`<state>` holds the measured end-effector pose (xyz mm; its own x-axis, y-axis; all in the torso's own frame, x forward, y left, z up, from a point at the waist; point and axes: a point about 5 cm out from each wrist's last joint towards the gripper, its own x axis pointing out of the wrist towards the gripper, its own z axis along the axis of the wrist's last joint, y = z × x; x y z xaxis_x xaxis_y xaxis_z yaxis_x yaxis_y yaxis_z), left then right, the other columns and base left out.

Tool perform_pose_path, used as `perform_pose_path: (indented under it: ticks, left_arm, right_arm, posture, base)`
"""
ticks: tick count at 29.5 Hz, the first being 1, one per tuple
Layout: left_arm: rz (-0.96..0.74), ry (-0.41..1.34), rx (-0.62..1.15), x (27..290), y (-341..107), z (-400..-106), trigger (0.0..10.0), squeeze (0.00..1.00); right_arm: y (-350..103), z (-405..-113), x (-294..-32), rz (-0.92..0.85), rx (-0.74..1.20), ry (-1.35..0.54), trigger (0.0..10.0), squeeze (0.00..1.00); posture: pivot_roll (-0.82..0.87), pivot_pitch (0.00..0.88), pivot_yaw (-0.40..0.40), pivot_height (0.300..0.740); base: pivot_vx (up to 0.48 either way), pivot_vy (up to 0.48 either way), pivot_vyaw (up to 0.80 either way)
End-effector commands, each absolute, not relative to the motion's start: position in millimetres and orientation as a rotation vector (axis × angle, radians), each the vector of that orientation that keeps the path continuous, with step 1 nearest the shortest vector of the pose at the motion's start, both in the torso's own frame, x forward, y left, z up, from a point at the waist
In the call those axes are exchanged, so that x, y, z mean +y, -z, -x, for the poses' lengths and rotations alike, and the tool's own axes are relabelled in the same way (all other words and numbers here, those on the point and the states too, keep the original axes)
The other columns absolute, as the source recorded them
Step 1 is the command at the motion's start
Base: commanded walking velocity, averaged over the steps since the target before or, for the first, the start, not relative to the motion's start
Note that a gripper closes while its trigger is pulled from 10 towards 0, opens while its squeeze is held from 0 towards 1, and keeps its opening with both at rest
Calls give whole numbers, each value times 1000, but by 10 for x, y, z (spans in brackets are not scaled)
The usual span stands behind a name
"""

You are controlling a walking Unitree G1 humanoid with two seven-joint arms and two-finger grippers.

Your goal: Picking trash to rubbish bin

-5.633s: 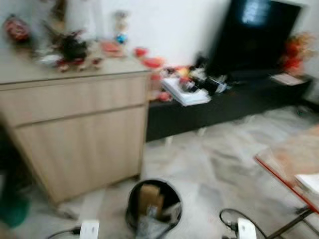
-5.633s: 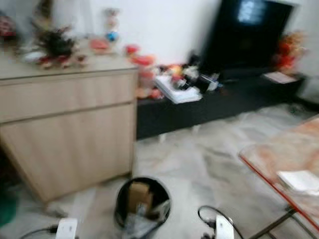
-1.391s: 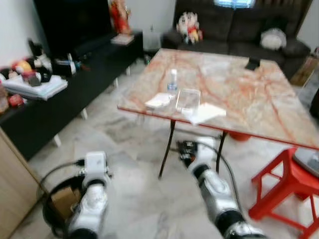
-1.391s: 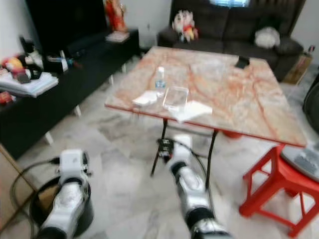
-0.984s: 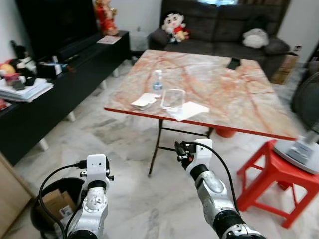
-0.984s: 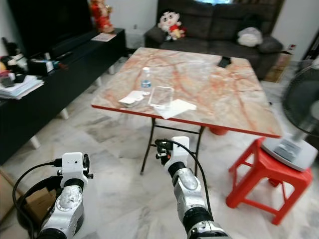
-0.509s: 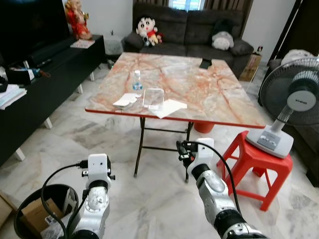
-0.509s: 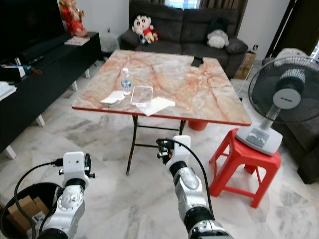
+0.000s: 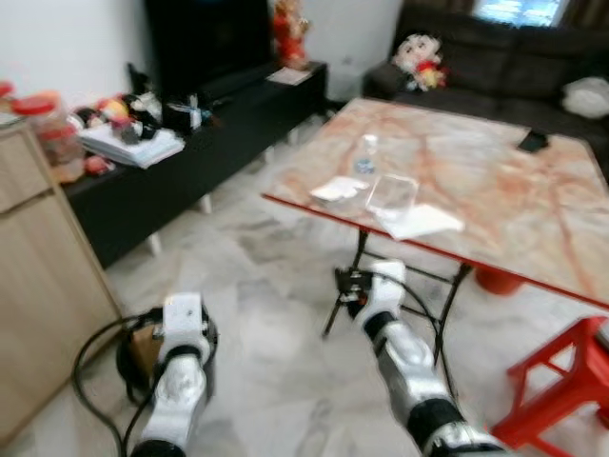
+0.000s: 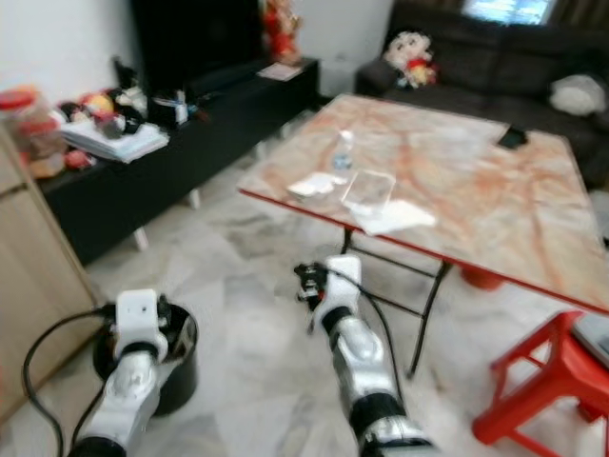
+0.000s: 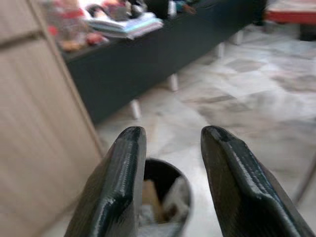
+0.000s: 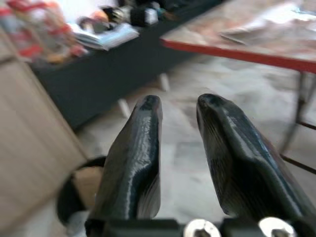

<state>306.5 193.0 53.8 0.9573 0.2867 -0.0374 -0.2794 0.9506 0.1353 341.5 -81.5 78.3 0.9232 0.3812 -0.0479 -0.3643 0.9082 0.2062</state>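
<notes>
Pale marble floor takes the lower half of the head views, with a low black cabinet (image 9: 190,176) along the upper left and a marble-topped table (image 9: 495,200) at the upper right. On that table, near its closer edge, there are a small bottle (image 9: 365,157), a clear container (image 9: 392,195) and some white papers (image 9: 419,222); I judge these to be the trash that is left to collect, though the blur makes it hard to be sure. The black rubbish bin (image 10: 176,367) stands at the lower left, near a wooden cupboard (image 9: 38,286), and it already holds a brown cardboard box (image 11: 149,191) and some pale crumpled things (image 11: 170,200), so part of the work seems done. The left gripper (image 11: 170,143) hangs above the bin with its fingers parted and nothing between them. The right gripper (image 12: 177,116) is in the lower middle, short of the table, also a little open and empty.
</notes>
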Motion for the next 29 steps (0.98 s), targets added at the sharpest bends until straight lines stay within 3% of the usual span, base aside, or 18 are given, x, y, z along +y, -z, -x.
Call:
perform_pose_path:
  ticks: [1,11,18,29]
  left_arm:
    - [-108,-255,47,1781,-567,-3105,10000,0]
    - [-107,-253,43,1782,-576,-3110,10000,0]
    - [-106,-254,42,1775,-581,-3116,10000,0]
    - [-103,-244,46,1762,-579,-3120,10000,0]
  right_arm:
    - [-772,-3434,-1001,-192,89,-332,10000,0]
    - [-788,-3434,-973,-163,78,-348,10000,0]
    - [-796,-3434,-952,-151,77,-362,10000,0]
    - [-779,-3441,-979,-217,97,-342,10000,0]
  posture:
    - [-8,2,-68,740]
    - [-8,0,-67,740]
    - [-7,0,-69,740]
    - [-9,0,-68,740]
  base:
    - [300,0,0]
    - [303,0,0]
    - [303,0,663]
    - [304,0,-145]
